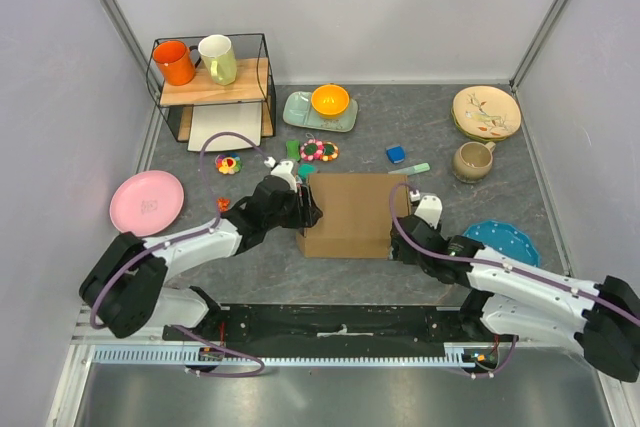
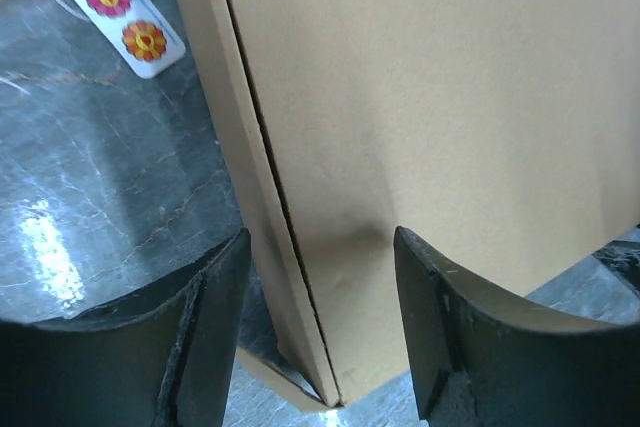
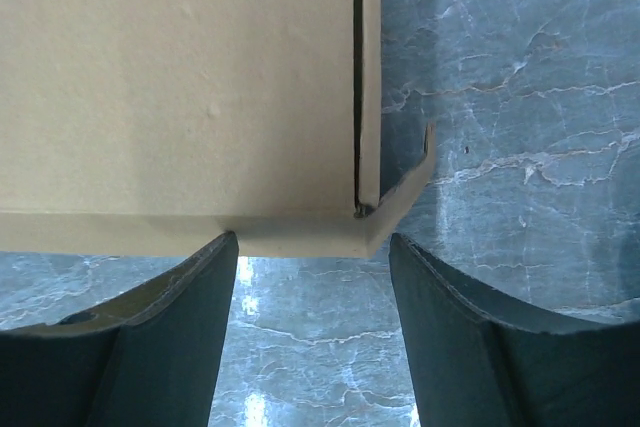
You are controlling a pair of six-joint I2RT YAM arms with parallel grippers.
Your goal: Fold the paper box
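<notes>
The paper box [image 1: 352, 213] is a plain brown, shallow rectangular box with its lid down, lying mid-table. My left gripper [image 1: 310, 213] is at its left side. In the left wrist view the left gripper [image 2: 320, 247] is open and straddles a near corner of the box [image 2: 420, 127], one finger [image 2: 440, 317] over the lid, the other [image 2: 215, 317] outside the side wall. My right gripper [image 1: 405, 219] is at the box's right side. In the right wrist view it [image 3: 312, 242] is open and empty, just short of a box corner [image 3: 180, 97] where a small flap [image 3: 405, 197] sticks out.
A pink plate [image 1: 146, 200] lies at the left and a blue plate [image 1: 503, 240] at the right. Behind the box are small toys [image 1: 318, 150], a blue block [image 1: 396, 154], a green tray with an orange bowl [image 1: 329, 100], a brown mug [image 1: 471, 160] and a wire rack with mugs [image 1: 212, 67].
</notes>
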